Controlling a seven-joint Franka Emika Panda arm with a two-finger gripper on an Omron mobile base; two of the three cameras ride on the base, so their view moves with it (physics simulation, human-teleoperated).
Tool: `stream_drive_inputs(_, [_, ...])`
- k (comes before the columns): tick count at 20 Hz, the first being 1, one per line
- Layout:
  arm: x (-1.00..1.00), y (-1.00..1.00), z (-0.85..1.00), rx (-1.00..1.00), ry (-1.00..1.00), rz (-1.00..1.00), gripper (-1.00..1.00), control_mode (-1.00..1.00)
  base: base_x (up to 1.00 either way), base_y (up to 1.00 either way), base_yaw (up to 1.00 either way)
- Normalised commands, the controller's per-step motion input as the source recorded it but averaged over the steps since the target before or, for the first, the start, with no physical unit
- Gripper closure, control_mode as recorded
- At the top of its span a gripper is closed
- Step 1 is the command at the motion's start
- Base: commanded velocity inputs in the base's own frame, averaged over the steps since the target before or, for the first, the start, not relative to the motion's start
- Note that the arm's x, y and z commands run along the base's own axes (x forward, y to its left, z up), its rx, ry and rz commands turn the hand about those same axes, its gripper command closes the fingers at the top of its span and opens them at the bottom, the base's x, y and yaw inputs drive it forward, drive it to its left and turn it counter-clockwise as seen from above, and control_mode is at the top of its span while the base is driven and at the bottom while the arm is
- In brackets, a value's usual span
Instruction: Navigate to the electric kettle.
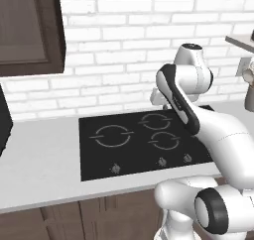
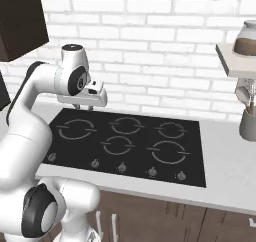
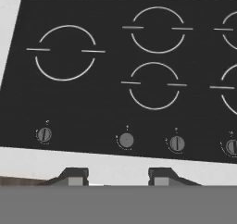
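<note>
The tool (image 2: pixel 86 106) hangs above the front edge, left of the middle, of a black induction cooktop (image 2: pixel 135 151) that is set flush into a pale grey bench (image 1: pixel 44 174). In the hand view its two dark fingertips (image 3: pixel 74 176) stand well apart with nothing between them; the tool is wide open and holds nothing. In the left base view the arm's own links cover it.

Beyond the tool lie white ring markings for the cooking zones. The nearest is a small ring; a larger ring sits to its left. Along the front edge of the cooktop, just beyond the tool's fingertips, runs a row of round knobs (image 3: pixel 126 140).

The electric kettle cannot be located in any of the three views, so its position relative to the tool cannot be told.

Behind the tool rises a white brick wall (image 2: pixel 150 46). Far to the tool's right, on the bench, stands a grey utensil holder (image 2: pixel 248 122) with spoons in it. Above it, a wall shelf (image 2: pixel 235 61) carries a glass jar with brown contents (image 2: pixel 246 38). Up and to the tool's left hangs a dark wood cabinet (image 1: pixel 30 28). A black object (image 1: pixel 4 120) stands at the far left of the bench, cut off by the frame; its type cannot be told.
</note>
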Motion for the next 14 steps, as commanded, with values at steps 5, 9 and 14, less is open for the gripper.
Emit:
stream_drive_inputs(5, [0.00,0.00,0.00,0.00,0.00,0.00,-1.00,1.00,-0.22,0.00,0.00])
stream_drive_inputs(9, [0.00,0.00,0.00,0.00,0.00,0.00,-1.00,1.00,-0.18,0.00,-0.09])
stream_drive_inputs(14, [0.00,0.00,0.00,0.00,0.00,0.00,-1.00,1.00,0.00,0.01,-0.44])
